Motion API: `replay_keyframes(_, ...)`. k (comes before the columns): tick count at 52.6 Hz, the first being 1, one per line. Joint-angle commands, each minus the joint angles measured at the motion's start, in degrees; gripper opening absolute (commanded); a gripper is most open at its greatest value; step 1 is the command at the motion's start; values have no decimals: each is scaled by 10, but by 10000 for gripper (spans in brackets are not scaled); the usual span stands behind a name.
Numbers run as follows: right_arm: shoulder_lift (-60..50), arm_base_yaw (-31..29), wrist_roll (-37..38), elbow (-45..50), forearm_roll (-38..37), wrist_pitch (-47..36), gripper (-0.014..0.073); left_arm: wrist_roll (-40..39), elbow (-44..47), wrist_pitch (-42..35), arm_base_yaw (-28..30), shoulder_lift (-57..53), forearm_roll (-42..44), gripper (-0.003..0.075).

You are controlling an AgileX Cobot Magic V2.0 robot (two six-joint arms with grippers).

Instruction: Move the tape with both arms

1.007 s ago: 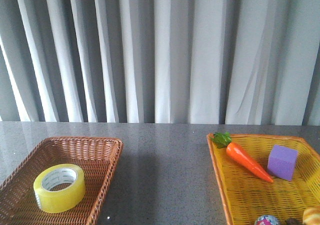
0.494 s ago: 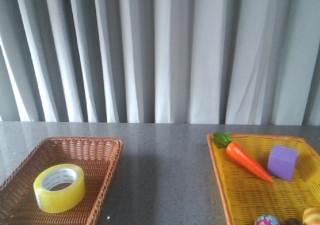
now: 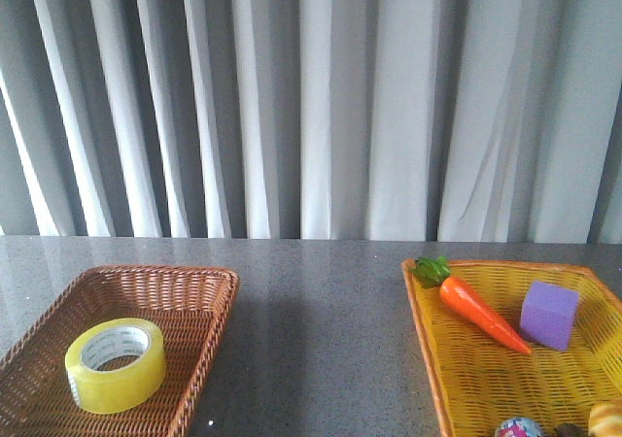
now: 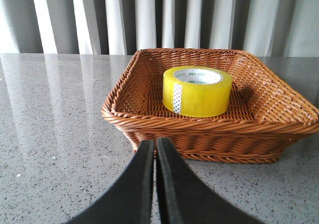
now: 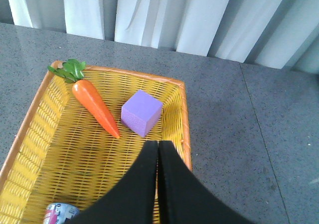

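The yellow tape (image 3: 115,364) lies flat in a brown wicker basket (image 3: 194,301) at the front left of the table. It also shows in the left wrist view (image 4: 197,91), inside the same basket (image 4: 149,129). My left gripper (image 4: 155,144) is shut and empty, held short of the basket's near wall. My right gripper (image 5: 158,145) is shut and empty, held high and back from the yellow basket (image 5: 45,129). Neither arm shows in the front view.
The yellow basket (image 3: 428,350) at the right holds a carrot (image 3: 476,311), a purple cube (image 3: 549,315), a small printed can (image 3: 518,427) and other items at the bottom edge. A grey speckled tabletop (image 3: 321,340) lies between the baskets. Grey curtains hang behind.
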Motion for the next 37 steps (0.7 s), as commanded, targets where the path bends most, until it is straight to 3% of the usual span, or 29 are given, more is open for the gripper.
replay_keyframes(1,-9,-4,-1,-13,-16,-36,-8,-5,-13,-43,-1,-10,-1,-6)
replay_keyframes(32,-20,-4,-1,-11,13,-36,-8,-5,-13,-43,-1,-10,-1,-6)
replay_keyframes(37,-51,-4,-8,21,15,-101,-7,-5,-13,-43,-1,-10,0,-6)
